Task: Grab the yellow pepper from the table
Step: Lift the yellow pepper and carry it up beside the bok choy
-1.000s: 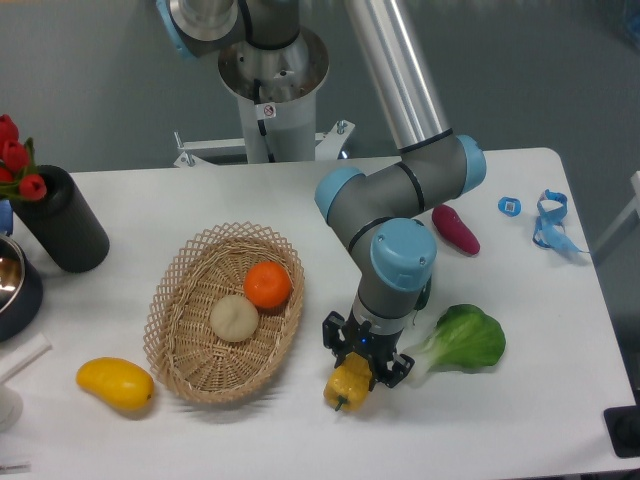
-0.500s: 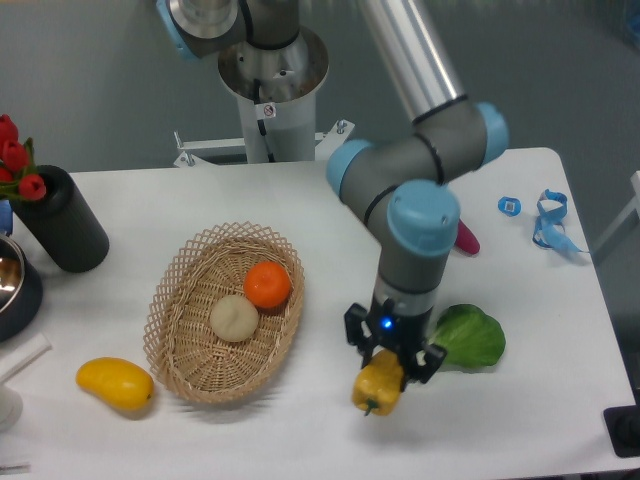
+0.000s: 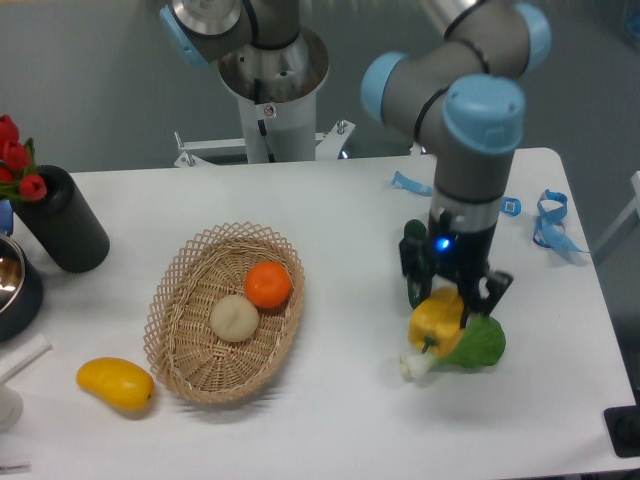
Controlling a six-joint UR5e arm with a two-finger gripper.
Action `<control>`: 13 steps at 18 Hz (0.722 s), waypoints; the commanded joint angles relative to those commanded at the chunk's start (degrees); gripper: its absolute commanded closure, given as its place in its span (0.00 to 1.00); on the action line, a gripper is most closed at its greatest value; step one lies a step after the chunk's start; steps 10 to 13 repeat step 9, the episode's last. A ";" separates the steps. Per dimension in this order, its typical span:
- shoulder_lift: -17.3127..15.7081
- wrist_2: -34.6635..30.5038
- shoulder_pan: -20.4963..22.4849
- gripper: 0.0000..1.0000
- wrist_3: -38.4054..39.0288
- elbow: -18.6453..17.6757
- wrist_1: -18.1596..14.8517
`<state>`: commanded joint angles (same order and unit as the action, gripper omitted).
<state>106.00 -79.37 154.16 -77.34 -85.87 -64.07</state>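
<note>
Holding the small lobed yellow pepper (image 3: 436,320) pinched in my claw (image 3: 452,305), apparently clear of the white counter (image 3: 330,430); pickup looks done.

Glossy smooth yellow pepper (image 3: 436,322); matt white table (image 3: 340,420); rough woven wicker basket (image 3: 190,360); matt black plastic gripper (image 3: 452,298) w/ smooth grey-blue arm (image 3: 470,120) shells.

The yellow pepper (image 3: 436,322) is small and blocky, glossy yellow with lengthwise lobes. A short dark stem pokes out at its lower left, so it sits tilted. It hangs clamped between the black fingers of the pincer (image 3: 452,301), raised off the surface (image 3: 330,420). The surface is a broad white top with rounded corners.
</note>
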 joint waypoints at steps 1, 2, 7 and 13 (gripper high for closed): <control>-0.44 0.09 0.18 0.71 -0.09 0.00 -0.09; -0.53 0.17 0.44 0.71 0.00 -0.09 0.00; -0.53 0.26 0.53 0.71 0.09 -0.18 0.00; -0.53 0.26 0.62 0.71 0.09 -0.18 0.00</control>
